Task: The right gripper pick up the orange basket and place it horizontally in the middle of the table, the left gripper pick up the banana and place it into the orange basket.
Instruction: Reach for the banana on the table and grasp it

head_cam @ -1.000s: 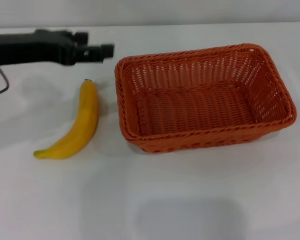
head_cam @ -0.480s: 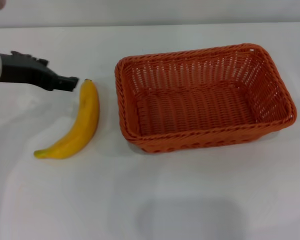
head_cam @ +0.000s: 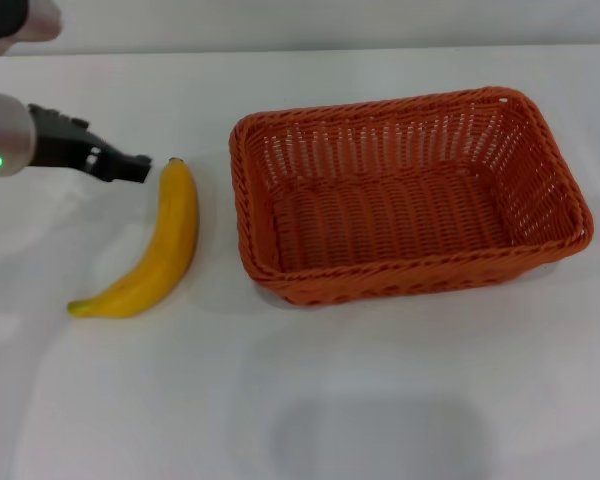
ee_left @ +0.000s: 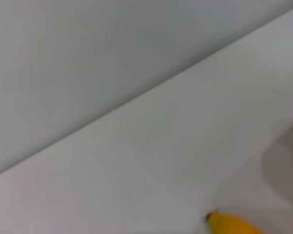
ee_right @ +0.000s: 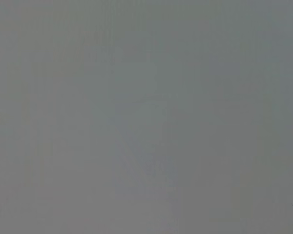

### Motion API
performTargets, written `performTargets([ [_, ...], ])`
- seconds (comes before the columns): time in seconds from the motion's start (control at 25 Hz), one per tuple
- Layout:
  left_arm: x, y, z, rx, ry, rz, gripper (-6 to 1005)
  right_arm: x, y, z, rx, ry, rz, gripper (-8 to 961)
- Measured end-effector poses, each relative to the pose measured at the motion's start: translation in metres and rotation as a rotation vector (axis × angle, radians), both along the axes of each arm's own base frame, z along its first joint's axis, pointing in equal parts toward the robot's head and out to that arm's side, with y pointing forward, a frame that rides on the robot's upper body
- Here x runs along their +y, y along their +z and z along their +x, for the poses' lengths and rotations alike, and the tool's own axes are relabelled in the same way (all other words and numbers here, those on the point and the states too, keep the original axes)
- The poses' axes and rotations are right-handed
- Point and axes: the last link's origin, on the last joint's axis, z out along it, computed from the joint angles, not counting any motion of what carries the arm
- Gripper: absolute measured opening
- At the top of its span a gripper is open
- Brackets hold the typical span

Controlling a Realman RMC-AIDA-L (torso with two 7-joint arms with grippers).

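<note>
1. The table (head_cam: 400, 400): white, smooth tabletop; it bears all the items below.

2. The orange basket (head_cam: 555, 245): woven, rectangular, rounded corners, braided rim. We find it standing upright with its long side running left to right, in the middle of the table and reaching toward the right. Its inside shows only bare weave.

3. The banana (head_cam: 165, 245): yellow, curved, lying flat on the table just left of the basket and apart from it. Its dark tip points to the far side; its greenish stem end lies nearer and further left. In the left wrist view we see only its dark-tipped end (ee_left: 229, 224).

4. The left gripper (head_cam: 130, 167): black claw on a silver arm with a green light ring, reaching in from the left. Its tip sits just left of the banana's far tip; we cannot tell whether they touch. It holds nothing; how far its fingers are parted we cannot tell.

5. The right gripper: we see it in no view.
</note>
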Motion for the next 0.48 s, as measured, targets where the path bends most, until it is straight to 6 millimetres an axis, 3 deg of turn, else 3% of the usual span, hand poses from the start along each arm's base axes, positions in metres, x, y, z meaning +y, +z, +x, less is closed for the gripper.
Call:
performTargets([
  [0.28,0.0,-0.011,0.031,-0.104,-0.063,-0.015,807,-0.002,-0.001,0.002,0.0,-0.007,-0.004,801],
  [0.48,-0.006,-0.01,0.04,-0.136,-0.044,-0.021,807,-0.002,-0.001,0.003,-0.001,-0.008,-0.005,801],
])
